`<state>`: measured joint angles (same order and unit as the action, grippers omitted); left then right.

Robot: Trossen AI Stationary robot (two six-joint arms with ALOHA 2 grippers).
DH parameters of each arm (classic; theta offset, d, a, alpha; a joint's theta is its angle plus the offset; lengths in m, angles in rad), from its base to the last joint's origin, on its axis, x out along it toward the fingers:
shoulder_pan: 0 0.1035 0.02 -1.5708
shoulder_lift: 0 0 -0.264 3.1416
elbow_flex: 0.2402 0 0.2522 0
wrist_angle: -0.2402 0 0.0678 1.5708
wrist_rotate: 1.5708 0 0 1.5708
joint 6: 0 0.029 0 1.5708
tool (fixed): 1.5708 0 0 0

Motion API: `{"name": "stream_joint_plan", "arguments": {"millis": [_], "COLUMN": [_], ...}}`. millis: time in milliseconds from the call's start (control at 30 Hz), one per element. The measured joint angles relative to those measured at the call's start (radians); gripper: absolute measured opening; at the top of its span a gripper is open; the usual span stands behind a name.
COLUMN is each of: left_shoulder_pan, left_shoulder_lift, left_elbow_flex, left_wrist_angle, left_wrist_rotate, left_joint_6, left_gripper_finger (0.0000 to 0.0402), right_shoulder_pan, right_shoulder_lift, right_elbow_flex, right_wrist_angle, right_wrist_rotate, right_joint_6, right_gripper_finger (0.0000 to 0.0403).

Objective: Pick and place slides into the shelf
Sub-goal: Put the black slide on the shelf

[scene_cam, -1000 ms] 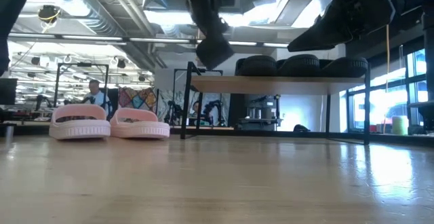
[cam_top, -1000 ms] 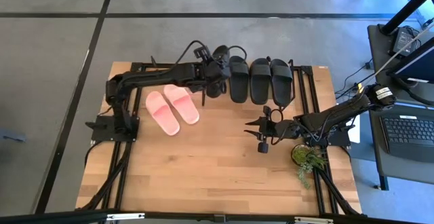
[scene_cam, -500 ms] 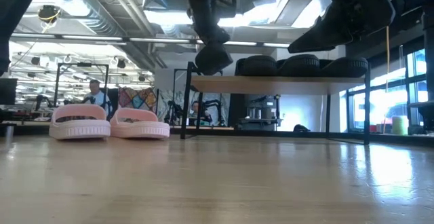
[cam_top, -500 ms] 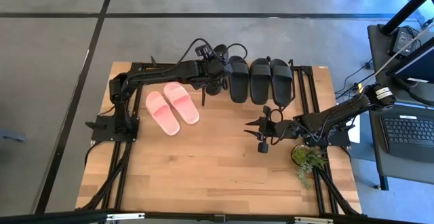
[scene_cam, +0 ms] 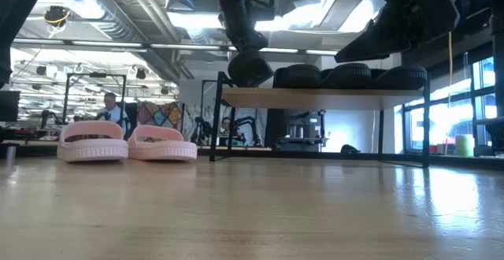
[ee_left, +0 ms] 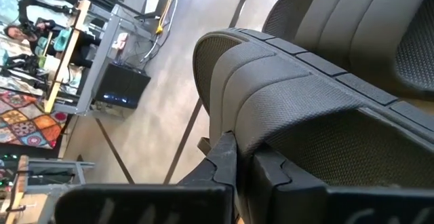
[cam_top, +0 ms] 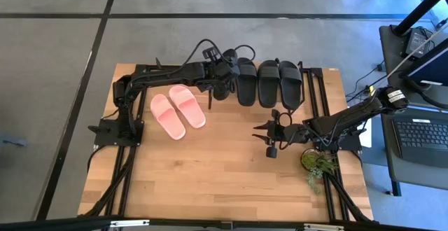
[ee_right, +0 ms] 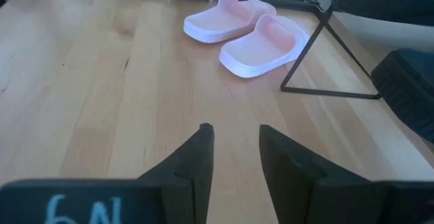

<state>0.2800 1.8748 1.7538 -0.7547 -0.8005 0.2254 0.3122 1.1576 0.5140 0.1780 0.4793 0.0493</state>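
Three black slides [cam_top: 269, 82] lie side by side on the shelf [scene_cam: 331, 97], soles on its wooden top board. My left gripper [cam_top: 222, 77] is shut on a fourth black slide [scene_cam: 250, 67] at the shelf's left end, just above the board. The pink pair [cam_top: 178, 112] rests soles down on the table, left of the shelf; it also shows in the right wrist view [ee_right: 247, 30]. My right gripper [cam_top: 269, 138] hangs open over the table's right half, touching nothing. My left gripper [ee_left: 244, 149] pinches the black slide's wide strap [ee_left: 291, 95] at its edge between the two fingers [ee_left: 225, 157]. It comes from above and from the table's left. The slide hangs below the fingers, just over the shelf's left end; whether it touches the board I cannot tell.
A small potted plant [cam_top: 315, 162] stands near the table's right edge, close to the right arm. The shelf's thin black leg [ee_right: 325, 61] stands beside the pink pair. Bare wood [cam_top: 210, 175] fills the table's near half. A laptop desk [cam_top: 420, 140] stands beyond the right edge.
My left gripper has moved down a little toward the shelf's left end, carrying the black slide. The slide now hangs lower, close over the top board beside the three others. The right arm has kept still.
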Motion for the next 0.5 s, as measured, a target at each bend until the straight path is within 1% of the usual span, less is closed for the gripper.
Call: {"name": "stream_joint_plan", "arguments": {"millis": [233, 367, 500], "left_shoulder_pan": [0.015, 0.016, 0.023], "left_shoulder_lift": [0.0, 0.0, 0.009], "left_elbow_flex": [0.0, 0.0, 0.0], "left_wrist_angle": [-0.04, -0.045, -0.044], "left_wrist_rotate": [0.009, 0.01, 0.061], "left_joint_6": [-0.044, -0.059, -0.061], "left_gripper_finger": [0.0017, 0.0018, 0.001], "right_shoulder_pan": [0.0, 0.0, 0.0], "right_shoulder_lift": [0.0, 0.0, 0.0], "right_elbow_flex": [0.0, 0.0, 0.0], "right_wrist_angle": [-0.019, -0.036, -0.036], "right_wrist_rotate": [0.0, 0.0, 0.0], "right_joint_6": [0.024, 0.029, 0.029], "right_gripper_finger": [0.012, 0.012, 0.012]}}
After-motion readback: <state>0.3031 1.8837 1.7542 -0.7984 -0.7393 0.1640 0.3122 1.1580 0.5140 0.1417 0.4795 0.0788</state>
